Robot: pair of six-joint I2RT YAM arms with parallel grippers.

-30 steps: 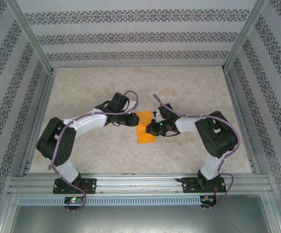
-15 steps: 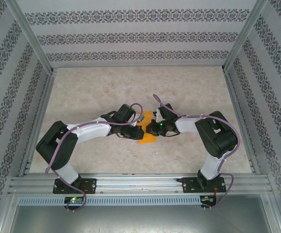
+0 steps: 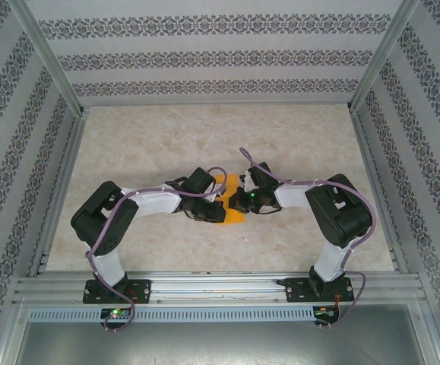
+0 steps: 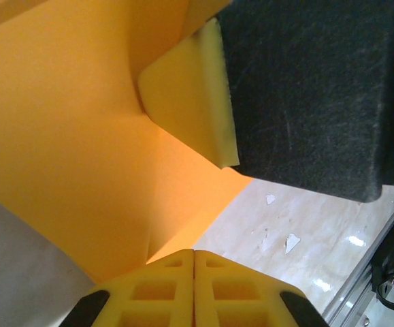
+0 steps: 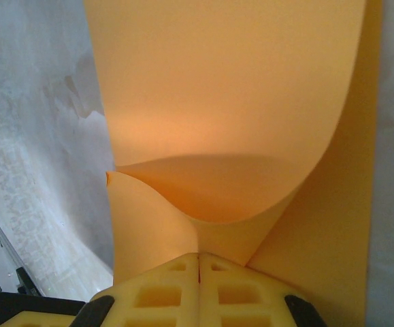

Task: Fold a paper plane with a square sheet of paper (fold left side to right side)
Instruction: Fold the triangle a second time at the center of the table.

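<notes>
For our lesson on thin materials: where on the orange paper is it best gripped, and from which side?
Probably by its edge, coming in level from the side. The orange sheet is thin and limp, so its flat face offers nothing to pinch. A raised, curling edge can be pinched on both faces, as the right gripper does.

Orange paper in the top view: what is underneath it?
The pale marbled table, seen around the orange paper and below its raised edge in the left wrist view. The patch directly beneath is covered. The right claw pinches the sheet.
</notes>
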